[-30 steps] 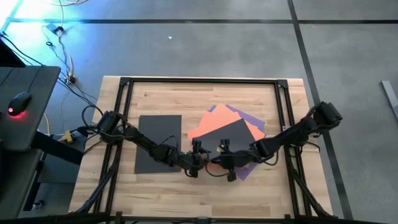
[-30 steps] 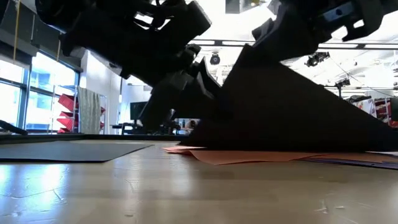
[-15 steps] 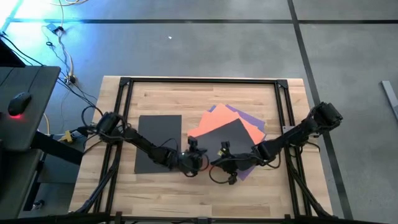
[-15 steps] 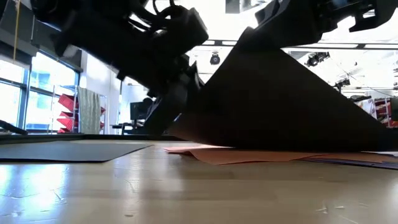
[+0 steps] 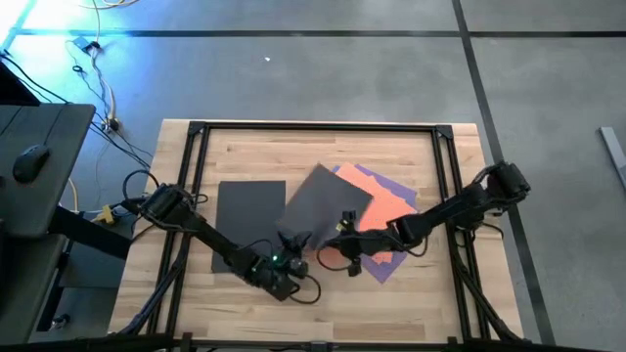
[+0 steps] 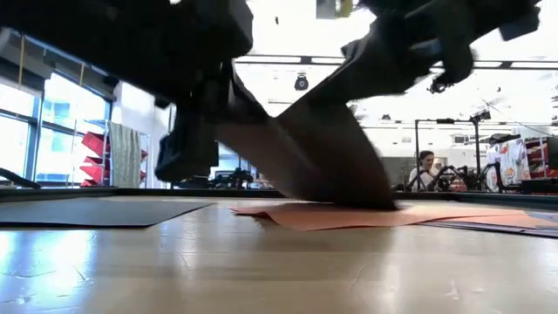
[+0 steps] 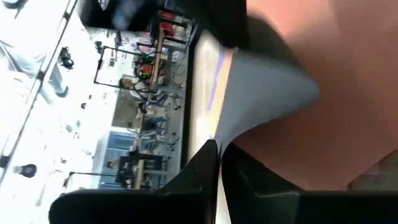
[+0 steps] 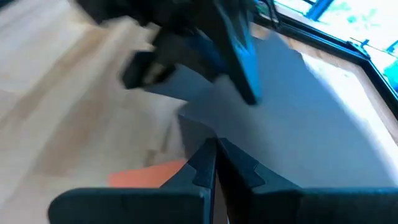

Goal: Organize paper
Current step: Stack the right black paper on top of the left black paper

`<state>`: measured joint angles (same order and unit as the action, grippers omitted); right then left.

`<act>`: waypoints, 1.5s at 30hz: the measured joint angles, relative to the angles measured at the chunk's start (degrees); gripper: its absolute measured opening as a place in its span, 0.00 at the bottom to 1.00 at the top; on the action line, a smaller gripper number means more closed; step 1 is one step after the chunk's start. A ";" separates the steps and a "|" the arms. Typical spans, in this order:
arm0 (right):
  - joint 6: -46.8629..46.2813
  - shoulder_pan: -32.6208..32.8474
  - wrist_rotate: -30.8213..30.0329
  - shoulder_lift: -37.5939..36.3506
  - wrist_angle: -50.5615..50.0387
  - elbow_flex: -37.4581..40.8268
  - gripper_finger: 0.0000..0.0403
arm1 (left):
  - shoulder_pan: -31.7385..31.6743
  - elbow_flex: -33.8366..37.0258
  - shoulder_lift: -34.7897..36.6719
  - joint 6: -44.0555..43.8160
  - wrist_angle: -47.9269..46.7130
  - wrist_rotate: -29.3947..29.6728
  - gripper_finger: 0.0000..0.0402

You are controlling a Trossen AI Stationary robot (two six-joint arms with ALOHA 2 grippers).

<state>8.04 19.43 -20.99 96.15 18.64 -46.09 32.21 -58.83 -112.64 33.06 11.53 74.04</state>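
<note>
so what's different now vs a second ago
The grey sheet on the pile has swung left, lifted between both grippers, uncovering the orange sheet. The left gripper drew back toward the table's near edge; the right gripper barely moved. The flat dark sheet stayed.

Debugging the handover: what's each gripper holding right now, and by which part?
Both pinch the lifted dark grey sheet: left gripper on its near left corner, right gripper on its near right edge. Both are shut on it.

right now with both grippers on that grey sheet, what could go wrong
Both the left gripper and the right gripper pinch the lifted dark grey sheet, so opposing pulls could crease or tear it. One corner drags on the orange sheet, which may shift the pile. It may also land askew on the flat dark sheet.
</note>
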 joint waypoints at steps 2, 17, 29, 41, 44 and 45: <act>1.29 -1.12 0.00 1.45 2.02 0.00 0.00 | 0.25 -1.21 0.04 -0.73 -2.98 1.01 0.00; 11.52 -4.97 5.39 10.46 6.58 -7.32 0.00 | 3.70 -4.09 0.09 -22.86 -35.14 5.37 0.00; 20.87 -3.69 7.60 10.74 -3.26 -16.84 0.00 | 7.91 -4.07 0.09 -61.05 -66.18 -3.19 0.00; 30.51 -4.60 8.06 10.74 1.92 -17.18 0.00 | 12.87 -5.72 0.11 -92.14 -93.15 -11.82 0.00; 31.44 -5.29 9.31 10.74 3.48 -17.18 0.00 | 14.46 -7.46 0.11 -97.89 -100.45 -14.80 0.00; 31.44 -5.58 9.75 10.74 3.79 -17.18 0.00 | 14.99 -7.89 0.12 -99.13 -101.60 -15.97 0.00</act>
<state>39.48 13.85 -11.24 106.89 22.42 -63.26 47.20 -66.72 -112.52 -66.07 -90.08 58.07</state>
